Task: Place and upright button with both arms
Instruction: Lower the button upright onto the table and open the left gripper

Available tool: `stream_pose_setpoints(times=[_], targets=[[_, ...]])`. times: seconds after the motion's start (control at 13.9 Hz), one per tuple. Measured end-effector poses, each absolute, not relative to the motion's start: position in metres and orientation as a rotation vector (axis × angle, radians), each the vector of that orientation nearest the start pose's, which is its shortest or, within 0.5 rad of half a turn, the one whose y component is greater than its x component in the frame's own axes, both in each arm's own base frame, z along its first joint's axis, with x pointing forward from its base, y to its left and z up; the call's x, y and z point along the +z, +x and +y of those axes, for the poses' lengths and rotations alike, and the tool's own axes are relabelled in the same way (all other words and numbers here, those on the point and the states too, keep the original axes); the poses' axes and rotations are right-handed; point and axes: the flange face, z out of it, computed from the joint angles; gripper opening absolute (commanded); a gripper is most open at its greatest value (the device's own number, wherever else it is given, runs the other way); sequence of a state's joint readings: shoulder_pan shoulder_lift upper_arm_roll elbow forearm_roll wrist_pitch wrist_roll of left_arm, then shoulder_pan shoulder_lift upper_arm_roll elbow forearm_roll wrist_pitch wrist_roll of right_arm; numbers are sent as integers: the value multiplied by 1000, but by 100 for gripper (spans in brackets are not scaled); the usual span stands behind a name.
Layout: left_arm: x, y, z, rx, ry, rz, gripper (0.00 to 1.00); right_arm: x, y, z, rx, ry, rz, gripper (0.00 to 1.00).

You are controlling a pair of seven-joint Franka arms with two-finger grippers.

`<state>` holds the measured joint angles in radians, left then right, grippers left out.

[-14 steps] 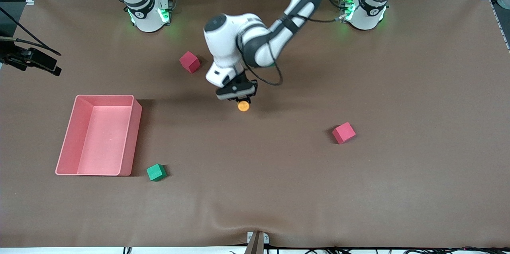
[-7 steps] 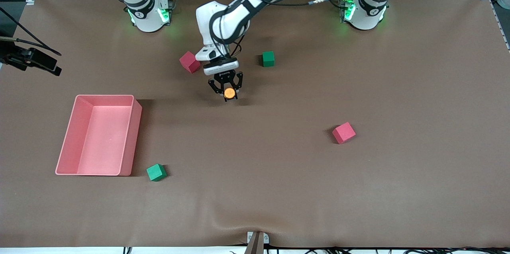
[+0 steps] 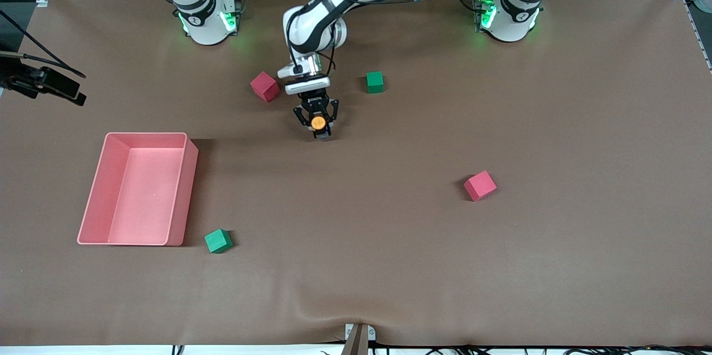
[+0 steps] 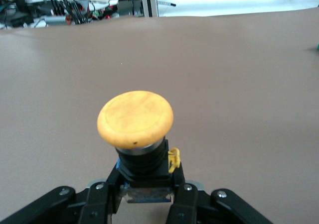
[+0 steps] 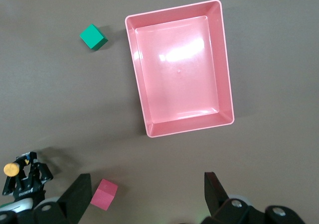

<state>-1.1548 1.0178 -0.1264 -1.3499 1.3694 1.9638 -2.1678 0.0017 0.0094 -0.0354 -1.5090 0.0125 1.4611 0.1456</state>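
The button (image 3: 318, 122) has a round orange cap on a black body. My left gripper (image 3: 317, 118) is shut on its black body and holds it low over the middle of the table, between a red cube (image 3: 265, 86) and a green cube (image 3: 375, 82). In the left wrist view the cap (image 4: 135, 118) points away from the gripper (image 4: 145, 188), whose fingers (image 4: 105, 186) clamp the body. My right gripper (image 5: 147, 199) is open and empty high above the table, at the left edge of the front view. The right wrist view shows the button (image 5: 10, 168) far below.
A pink bin (image 3: 147, 134) stands toward the right arm's end, also in the right wrist view (image 5: 174, 10). A green cube (image 3: 218, 241) lies beside its near corner. Another red cube (image 3: 479, 185) lies toward the left arm's end.
My left gripper has carried the button toward the robots' bases and swung round, and the arm has pulled back, uncovering the green cube. The last half second shows only a small shift.
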Motion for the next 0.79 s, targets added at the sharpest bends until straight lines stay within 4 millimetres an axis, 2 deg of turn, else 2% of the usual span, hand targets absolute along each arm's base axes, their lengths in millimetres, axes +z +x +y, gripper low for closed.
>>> stream_pose_setpoints(times=[0.14,0.22,0.36,0.43,0.5,0.58,0.65,0.79], targets=[[82,291,-647,-1572,-2530,-81,0,639,546,-17,93,-3119,279,100],[74,293,-644,-1604,-2515,-77,0,639,546,-17,95,-3119,279,100],[74,294,-644,-1620,-2513,-83,0,638,546,-17,99,-3119,280,100],[75,294,-644,-1622,-2512,-86,4,638,545,-17,100,-3119,280,100],[75,295,-644,-1623,-2512,-87,24,638,545,-17,101,-3119,280,100],[76,295,-644,-1625,-2512,-88,64,638,545,-17,101,-3119,280,100],[76,296,-644,-1625,-2511,-89,100,638,545,-17,101,-3119,280,100],[76,296,-644,-1627,-2512,-93,100,638,545,-17,102,-3119,281,100]])
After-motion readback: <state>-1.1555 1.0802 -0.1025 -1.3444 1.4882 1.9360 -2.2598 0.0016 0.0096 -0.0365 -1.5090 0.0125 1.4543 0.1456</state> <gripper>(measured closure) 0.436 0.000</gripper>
